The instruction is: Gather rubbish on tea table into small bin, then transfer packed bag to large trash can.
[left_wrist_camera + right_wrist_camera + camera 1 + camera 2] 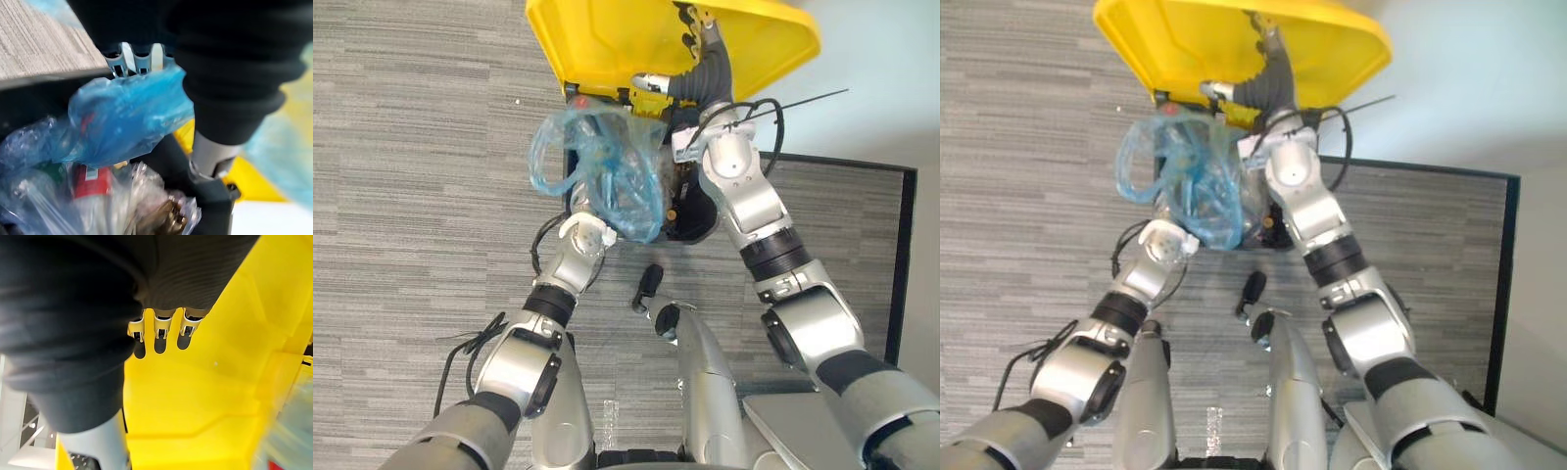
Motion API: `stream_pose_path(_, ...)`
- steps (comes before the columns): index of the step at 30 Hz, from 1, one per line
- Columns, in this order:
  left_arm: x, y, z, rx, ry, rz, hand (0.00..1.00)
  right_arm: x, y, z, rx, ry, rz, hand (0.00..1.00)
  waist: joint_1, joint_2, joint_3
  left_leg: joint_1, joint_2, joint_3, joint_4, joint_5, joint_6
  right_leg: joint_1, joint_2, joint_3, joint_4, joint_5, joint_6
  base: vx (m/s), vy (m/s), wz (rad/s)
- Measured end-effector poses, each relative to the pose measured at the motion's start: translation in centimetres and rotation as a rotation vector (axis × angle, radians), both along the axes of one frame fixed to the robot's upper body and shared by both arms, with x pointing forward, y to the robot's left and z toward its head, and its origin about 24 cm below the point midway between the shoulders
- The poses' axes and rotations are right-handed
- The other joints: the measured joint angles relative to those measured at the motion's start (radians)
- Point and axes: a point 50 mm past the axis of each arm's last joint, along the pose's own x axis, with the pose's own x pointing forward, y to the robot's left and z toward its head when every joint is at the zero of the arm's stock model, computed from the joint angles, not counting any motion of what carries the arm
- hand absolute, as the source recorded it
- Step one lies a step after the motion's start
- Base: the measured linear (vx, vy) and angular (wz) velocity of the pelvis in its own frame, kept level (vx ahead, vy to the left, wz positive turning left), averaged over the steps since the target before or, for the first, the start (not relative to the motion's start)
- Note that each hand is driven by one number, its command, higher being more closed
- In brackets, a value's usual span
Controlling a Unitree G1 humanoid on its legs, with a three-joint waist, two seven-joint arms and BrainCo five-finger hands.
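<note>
One blue bag [607, 171] over open black can [701, 221]

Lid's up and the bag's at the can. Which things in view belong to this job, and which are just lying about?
Job:
blue bag
black trash can
yellow lid, propped by the right hand
left hand, at the bag

Not part of the job:
black skirting along the wall
small black piece, part of the robot's own leg
</note>
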Motion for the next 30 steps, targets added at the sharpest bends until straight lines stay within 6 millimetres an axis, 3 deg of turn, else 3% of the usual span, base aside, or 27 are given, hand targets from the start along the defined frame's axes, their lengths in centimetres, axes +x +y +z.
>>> stream_pose_path(2, -0.2, 0.3, 0.1, -0.043, -0.016, 0.013, 0.00, 0.0, -0.1, -0.5, -0.024, 0.007, -0.011, 0.00, 0.001, 0.000, 0.000, 0.003, -0.005, -0.001, -0.001, 0.006, 0.001, 0.008, -0.007, -0.003, 0.000, 0.000, 0.000, -0.04, 0.015, 0.10)
stream_pose_path(9, -3.0, 1.6, -2.8, -0.267, 0.002, 0.034, 0.00, 0.1, -2.1, -6.8, -0.062, 0.173, -0.081, 0.00, 0.016, -0.001, -0.005, 0.052, -0.035, -0.012, -0.033, 0.027, 0.018, 0.070, -0.040, -0.012, -0.003, -0.006, 0.012, -0.06, 0.014, 0.15)
stream_pose_path(11, -4.5, 2.7, -5.0, -0.364, 0.045, 0.061, 0.00, -0.1, -3.1, -9.3, -0.081, 0.240, -0.122, 0.00, 0.032, 0.001, -0.015, 0.054, -0.041, -0.015, -0.037, 0.033, 0.018, 0.070, -0.044, -0.012, 0.004, -0.009, 0.016, -0.04, -0.004, 0.09)
stream_pose_path(15, -7.4, 5.0, -9.7, -0.464, 0.172, 0.154, 0.00, -0.3, -5.5, -12.3, -0.080, 0.337, -0.202, 0.00, 0.041, 0.001, -0.015, 0.069, -0.056, -0.028, -0.039, 0.039, 0.018, 0.087, -0.057, -0.017, 0.019, -0.016, 0.024, -0.02, 0.008, 0.13)
stream_pose_path(17, -10.1, 6.4, -13.7, -0.474, 0.316, 0.213, 0.00, -0.6, -7.1, -15.1, -0.079, 0.440, -0.252, 0.00, 0.050, 0.004, -0.017, 0.110, -0.057, -0.044, -0.041, 0.038, 0.020, 0.139, -0.058, -0.024, 0.019, -0.027, 0.035, -0.04, 0.018, 0.18)
stream_pose_path(21, -13.6, 8.3, -18.7, -0.464, 0.518, 0.309, 0.00, -1.4, -7.9, -17.3, -0.106, 0.502, -0.271, 0.00, 0.060, 0.009, -0.020, 0.138, -0.066, -0.057, -0.026, 0.031, 0.033, 0.179, -0.063, -0.026, 0.017, -0.038, 0.052, -0.05, 0.024, 0.10)
stream_pose_path(24, -16.1, 9.4, -21.6, -0.466, 0.650, 0.378, 0.00, -2.6, -8.1, -19.9, -0.101, 0.578, -0.268, 0.00, 0.062, 0.013, -0.022, 0.175, -0.067, -0.052, 0.007, 0.021, 0.052, 0.226, -0.062, -0.025, 0.013, -0.038, 0.054, -0.07, 0.082, -0.07)
stream_pose_path(25, -17.3, 9.7, -22.7, -0.474, 0.708, 0.403, 0.00, -3.9, -8.3, -22.5, -0.062, 0.661, -0.278, 0.00, 0.064, 0.015, -0.024, 0.212, -0.068, -0.026, 0.021, 0.009, 0.073, 0.259, -0.057, -0.004, 0.000, -0.026, 0.064, -0.09, 0.119, -0.32)
stream_pose_path(26, -17.6, 9.9, -23.0, -0.476, 0.728, 0.410, 0.00, -4.6, -8.2, -23.8, -0.065, 0.707, -0.277, 0.00, 0.063, 0.016, -0.024, 0.231, -0.069, -0.009, 0.020, 0.006, 0.080, 0.275, -0.054, 0.007, -0.021, -0.011, 0.075, -0.14, 0.162, -0.55)
stream_pose_path(30, -18.5, 9.8, -24.2, -0.471, 0.800, 0.407, 0.00, -8.8, -8.6, -29.6, -0.141, 0.901, -0.276, 0.00, 0.049, 0.014, -0.059, 0.287, -0.082, 0.116, -0.004, 0.015, 0.117, 0.316, -0.048, 0.051, -0.168, 0.053, 0.151, -0.20, 0.221, -0.84)
